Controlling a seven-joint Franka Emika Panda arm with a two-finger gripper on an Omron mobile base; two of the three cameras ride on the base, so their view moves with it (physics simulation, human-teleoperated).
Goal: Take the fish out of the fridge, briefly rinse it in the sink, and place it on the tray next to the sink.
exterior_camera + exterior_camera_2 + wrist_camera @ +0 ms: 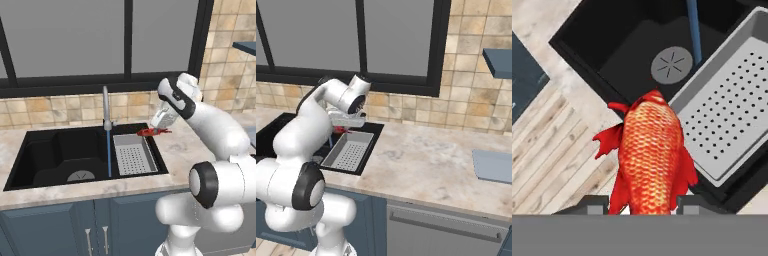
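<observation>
My gripper [157, 128] is shut on the red-orange fish [150, 132], holding it in the air over the back right of the black sink [50, 150], just above the grey drainer insert [132, 155]. In the hand view the fish [649, 155] hangs between the two fingertips [594, 205], its head toward the round drain [671, 65]. A thin blue stream of water [108, 155] falls from the steel faucet [105, 107], left of the fish. The blue-grey tray [495, 167] lies on the counter far to the right of the sink. The fridge is out of view.
A dark-framed window runs behind the sink. A blue-grey wall shelf [498, 62] hangs above the tray. Marble counter [421, 160] stretches between the drainer [348, 152] and the tray. Blue cabinet doors [100, 225] sit below the sink.
</observation>
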